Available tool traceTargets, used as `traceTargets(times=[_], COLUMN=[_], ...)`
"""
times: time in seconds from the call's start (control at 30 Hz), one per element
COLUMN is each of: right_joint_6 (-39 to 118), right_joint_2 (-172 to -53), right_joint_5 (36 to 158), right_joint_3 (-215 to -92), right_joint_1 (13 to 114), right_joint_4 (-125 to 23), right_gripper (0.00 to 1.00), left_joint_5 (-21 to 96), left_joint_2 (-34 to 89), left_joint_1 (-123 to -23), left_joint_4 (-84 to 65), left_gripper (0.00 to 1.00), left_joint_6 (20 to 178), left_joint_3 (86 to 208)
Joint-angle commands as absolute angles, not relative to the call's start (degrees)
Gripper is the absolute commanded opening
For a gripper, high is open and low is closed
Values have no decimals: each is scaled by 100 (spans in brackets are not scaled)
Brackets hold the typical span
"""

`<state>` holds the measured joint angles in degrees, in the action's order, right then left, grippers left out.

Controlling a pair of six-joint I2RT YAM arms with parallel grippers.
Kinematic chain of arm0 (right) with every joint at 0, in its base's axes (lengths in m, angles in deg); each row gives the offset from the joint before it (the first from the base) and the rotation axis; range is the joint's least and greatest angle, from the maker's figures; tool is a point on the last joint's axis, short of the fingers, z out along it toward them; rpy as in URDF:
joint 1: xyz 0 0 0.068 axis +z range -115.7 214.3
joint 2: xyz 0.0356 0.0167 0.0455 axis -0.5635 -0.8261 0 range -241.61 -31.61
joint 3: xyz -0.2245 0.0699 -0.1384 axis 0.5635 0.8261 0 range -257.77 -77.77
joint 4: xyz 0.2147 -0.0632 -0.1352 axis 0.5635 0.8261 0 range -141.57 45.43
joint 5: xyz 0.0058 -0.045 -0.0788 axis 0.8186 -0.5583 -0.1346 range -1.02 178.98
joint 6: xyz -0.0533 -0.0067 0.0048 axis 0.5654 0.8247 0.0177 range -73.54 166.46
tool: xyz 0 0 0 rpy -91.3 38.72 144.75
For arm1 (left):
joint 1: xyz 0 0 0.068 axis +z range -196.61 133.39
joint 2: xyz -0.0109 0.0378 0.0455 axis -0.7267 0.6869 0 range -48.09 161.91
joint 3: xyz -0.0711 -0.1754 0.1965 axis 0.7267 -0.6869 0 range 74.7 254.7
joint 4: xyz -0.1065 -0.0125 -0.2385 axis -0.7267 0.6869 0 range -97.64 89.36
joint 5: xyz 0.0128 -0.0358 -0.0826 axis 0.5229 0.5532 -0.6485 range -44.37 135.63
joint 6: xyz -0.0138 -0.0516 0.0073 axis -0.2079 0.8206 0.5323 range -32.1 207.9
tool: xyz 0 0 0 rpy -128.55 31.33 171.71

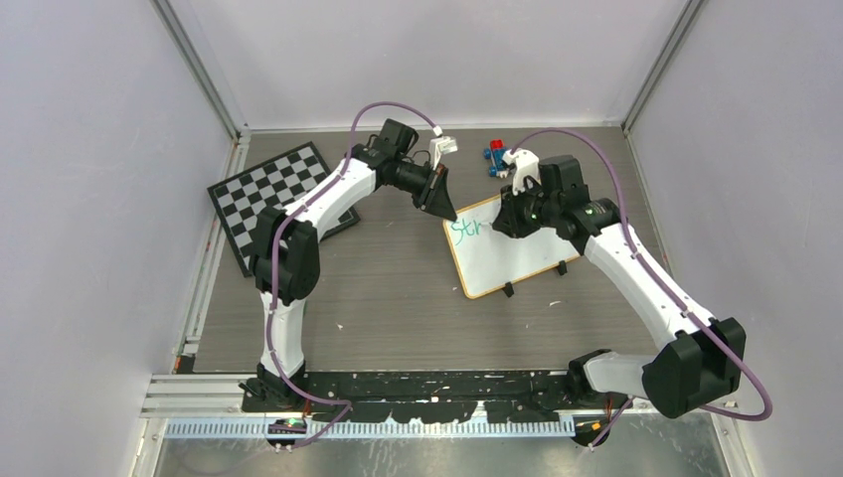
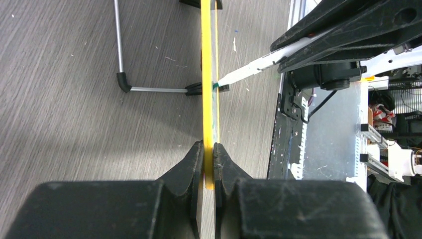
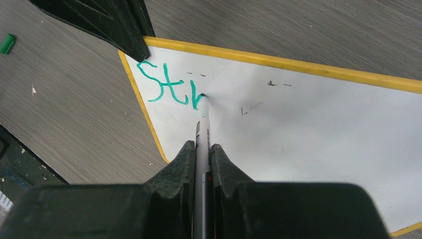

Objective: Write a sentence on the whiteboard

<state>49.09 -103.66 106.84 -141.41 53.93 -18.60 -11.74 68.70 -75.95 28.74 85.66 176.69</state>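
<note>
The whiteboard [image 1: 512, 253] stands tilted on a wire stand right of centre, its frame yellow-tan. It shows edge-on in the left wrist view [image 2: 208, 74]. Green handwriting reading "Str" [image 3: 166, 85] sits at its top left corner, and shows in the top view [image 1: 464, 229] too. My left gripper [image 1: 444, 206] is shut on the board's upper left edge [image 2: 209, 149]. My right gripper [image 1: 500, 221] is shut on a white marker [image 3: 201, 144]. Its green tip [image 3: 203, 96] touches the board at the end of the "r". The marker [image 2: 259, 63] also shows in the left wrist view.
A black-and-white checkerboard [image 1: 278, 194] lies at the back left. Small red and blue blocks [image 1: 494, 154] sit at the back near the right arm. A green cap [image 3: 7, 43] lies on the table left of the board. The board's wire stand [image 2: 124, 79] rests behind it.
</note>
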Motion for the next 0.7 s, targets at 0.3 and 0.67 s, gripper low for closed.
traceTargets(times=[0.3,0.67], right_joint_6=[5052,5151], right_joint_2=[-10032,-9808], right_joint_5=[11543,11837], right_joint_3=[-14380,-14436], right_joint_1=[5196,5094], right_joint_4=[-1970,-1528], right_gripper=[0,0], left_joint_5=[-1160,-879], left_joint_2=[7113,7880], left_joint_1=[-7737,-7737], left_joint_4=[3946,5755], left_gripper=[0,19], left_joint_6=[7782,6902], left_joint_3=[18259,20289])
